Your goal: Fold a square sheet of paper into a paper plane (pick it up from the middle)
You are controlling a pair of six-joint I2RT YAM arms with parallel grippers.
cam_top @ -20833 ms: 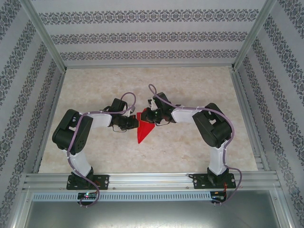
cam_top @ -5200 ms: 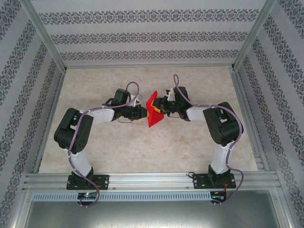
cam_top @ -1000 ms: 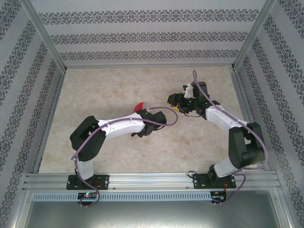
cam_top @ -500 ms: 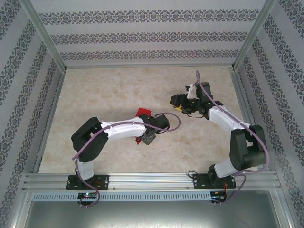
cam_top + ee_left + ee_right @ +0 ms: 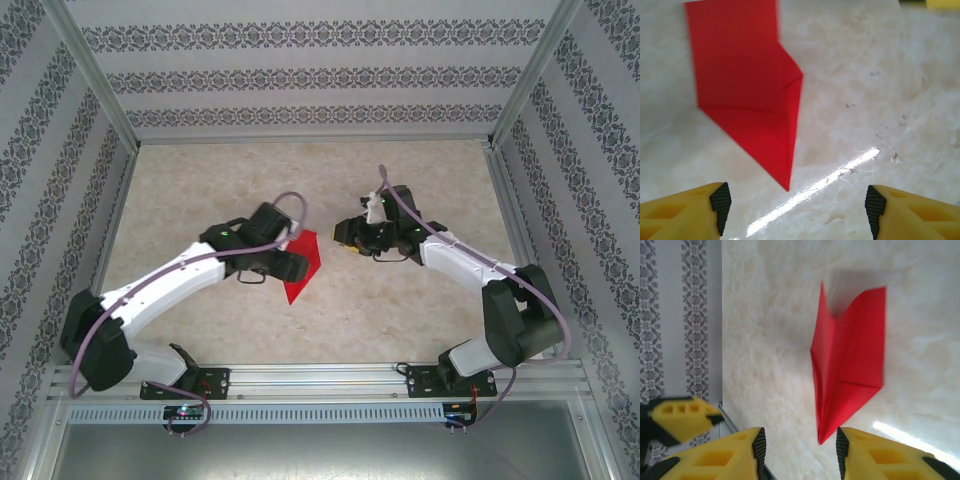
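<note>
**A:** ok so where's the paper plane (image 5: pixel 306 264) at right now? Does either arm actually have it?

**B:** nope, it's lying on the table (image 5: pixel 400 320), roughly mid-table between the two arms. It's a red folded dart with the pointed end toward the near edge, where the bases are. You can see a couple of creases running down it in the left wrist view.

**A:** and the left gripper (image 5: pixel 796 202)?

**B:** Jaws spread wide, nothing between them but bare marble-looking tabletop. From its own camera the plane's tip sits just ahead of the gap, closer to the left-hand finger. From the top camera that gripper is up above the plane's left side. It's not touching.

**A:** right one?

**B:** The right gripper (image 5: pixel 800 442) is only partway open, a much narrower gap than the left. In its wrist cam the plane's tip lines up with the gap between the black pads (image 5: pixel 759 445), but nothing's pinched. From above there's a strip of table between that gripper and the plane's right edge.

**A:** so neither is holding anything.

**B:** yep, both empty.
</note>
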